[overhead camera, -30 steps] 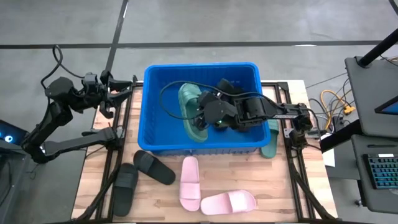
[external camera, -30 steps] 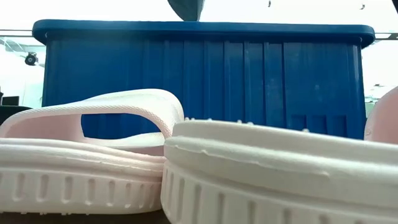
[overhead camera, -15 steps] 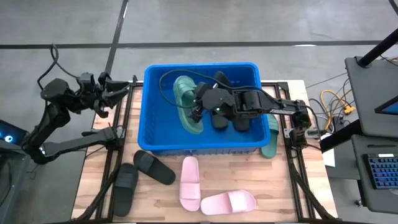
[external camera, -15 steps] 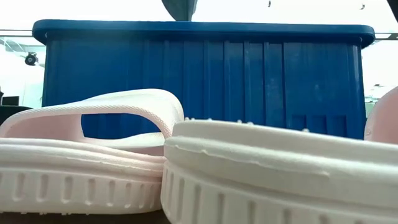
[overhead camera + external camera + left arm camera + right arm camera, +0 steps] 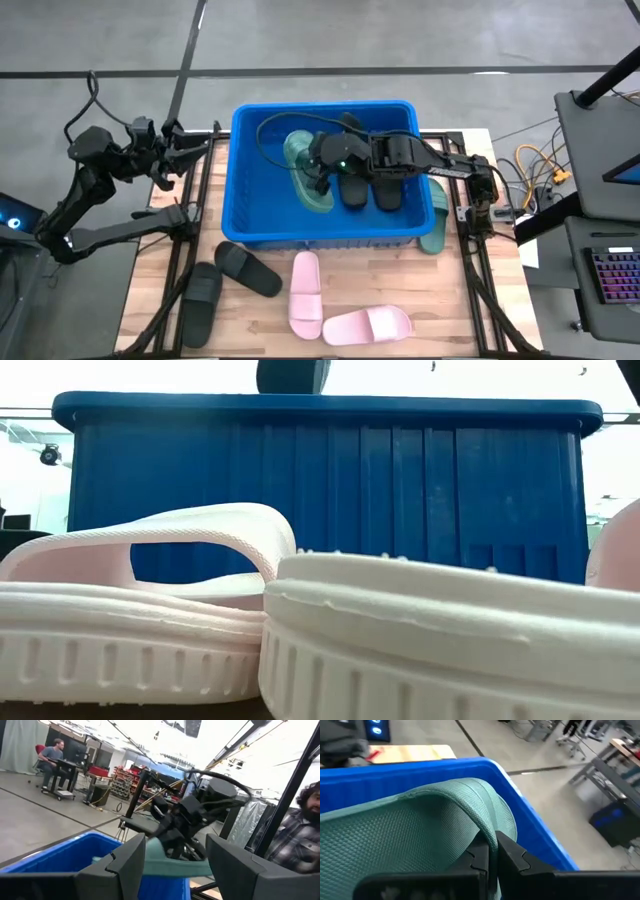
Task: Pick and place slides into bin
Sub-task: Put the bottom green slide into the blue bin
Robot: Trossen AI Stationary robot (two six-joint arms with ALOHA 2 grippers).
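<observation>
The blue bin (image 5: 245, 215) stands at the table's middle. Over its inside my right gripper (image 5: 318, 172) is shut on a green slide (image 5: 300, 160), also seen in the left wrist view as the green slide (image 5: 165, 862). Two black slides (image 5: 368, 188) lie on the bin's floor. A second green slide (image 5: 436, 215) lies against the bin's right wall outside. On the table in front rest two black slides (image 5: 225, 280) and two pink slides (image 5: 335, 310). My left gripper (image 5: 185, 150) waits open past the table's far left corner. My right gripper pinches the green slide's wide strap (image 5: 486, 831) at its edge between the two fingers (image 5: 512, 855). The fingers slant down from the table's right side. The slide is lifted above the bin's floor, tilted, its sole (image 5: 385, 845) spreading away from the fingers.
The bin's thick rim (image 5: 320, 405) and ribbed near wall rise behind the pink slides (image 5: 140, 610) in the low view. Metal frame rails run along both sides of the table. A person (image 5: 295, 840) stands beyond the table on the right side.
My right gripper has swung a little toward the bin's far wall and turned, staying shut. The green slide has gone with it, turned somewhat, and stays lifted inside the bin's outline.
</observation>
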